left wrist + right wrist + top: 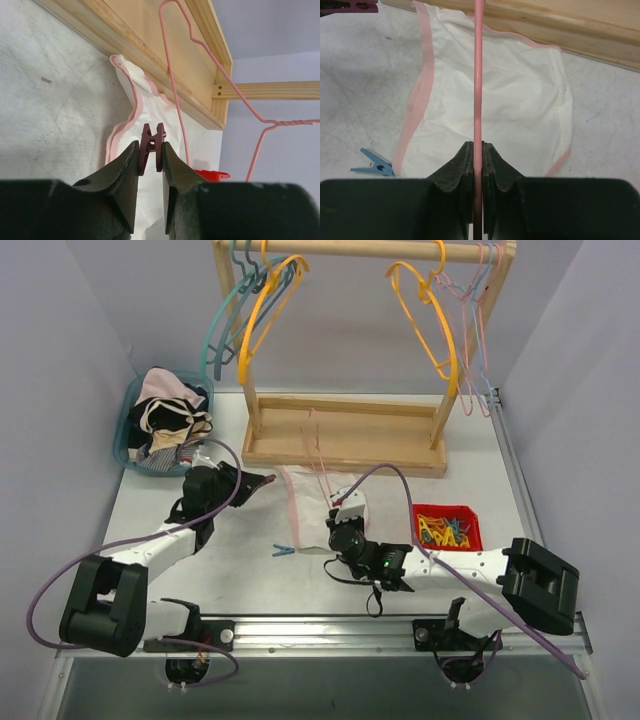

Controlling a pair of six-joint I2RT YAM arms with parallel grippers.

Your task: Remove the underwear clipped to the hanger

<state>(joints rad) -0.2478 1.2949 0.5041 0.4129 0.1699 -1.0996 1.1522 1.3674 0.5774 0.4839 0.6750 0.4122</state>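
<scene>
The left gripper [150, 150] pinches a maroon clothespin [152, 142] between its fingers, low in the left wrist view. The right gripper [478, 150] is clamped on the thin shaft of a pink wire hanger [478, 75]. The pale underwear [490, 95], white with pink trim, lies flat on the table [240, 570] beneath both, at centre frame overhead, against the base of a wooden rack [345, 430]. Whether the clothespin bites the fabric cannot be told. At upper left overhead, a teal basket [122, 435] holds a heap of dark and pale garments [165, 420]. At right, a red bin [447, 508] holds coloured pegs [440, 530]. Only the overhead view shows the basket; the right wrist view shows a blue clothespin [372, 167] lying loose at the underwear's lower left.
</scene>
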